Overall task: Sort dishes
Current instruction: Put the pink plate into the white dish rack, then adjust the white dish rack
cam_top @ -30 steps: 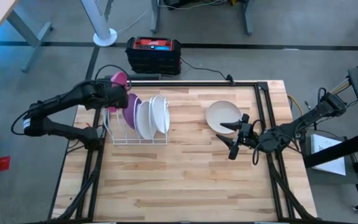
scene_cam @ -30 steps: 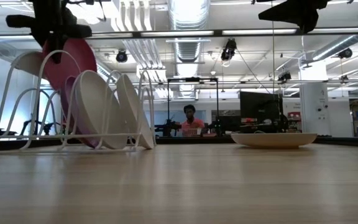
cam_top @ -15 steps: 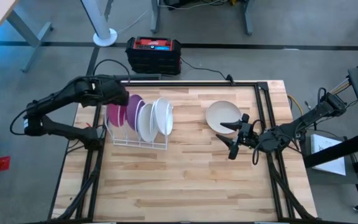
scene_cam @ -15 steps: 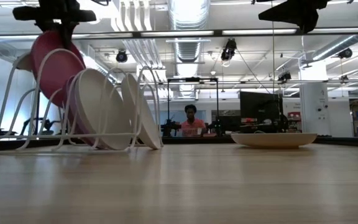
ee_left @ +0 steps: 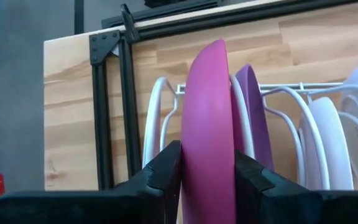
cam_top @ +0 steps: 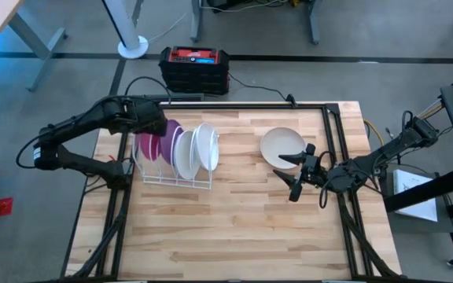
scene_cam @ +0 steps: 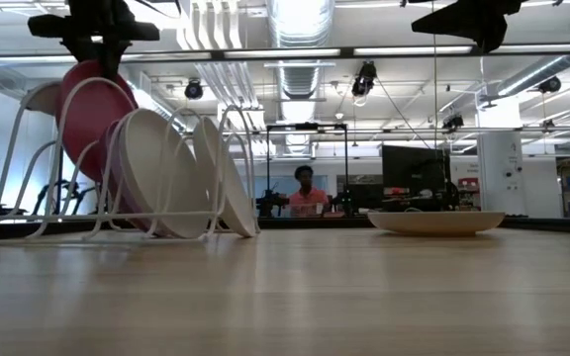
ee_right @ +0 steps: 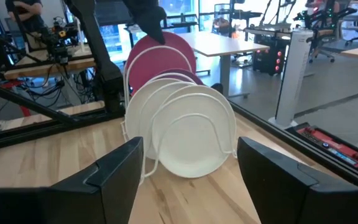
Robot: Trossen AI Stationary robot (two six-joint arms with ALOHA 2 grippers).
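Robotics lab: exposed ceiling ducts [scene_cam: 300, 25], monitors [scene_cam: 419, 163], desks [ee_right: 229, 43], seated person [scene_cam: 306, 193].

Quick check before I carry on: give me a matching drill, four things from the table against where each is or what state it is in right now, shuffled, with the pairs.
Things:
1. round magenta plate
2. shallow cream bowl
3. right gripper
4. round purple plate

States:
A. lying flat on the bare wooden table
B. held on edge between the left gripper jaws, over the white wire dish rack
C. open and empty, next to the bowl
D. standing in a rack slot, just to the right of the held plate

Pairs: 1-B, 2-A, 3-C, 4-D
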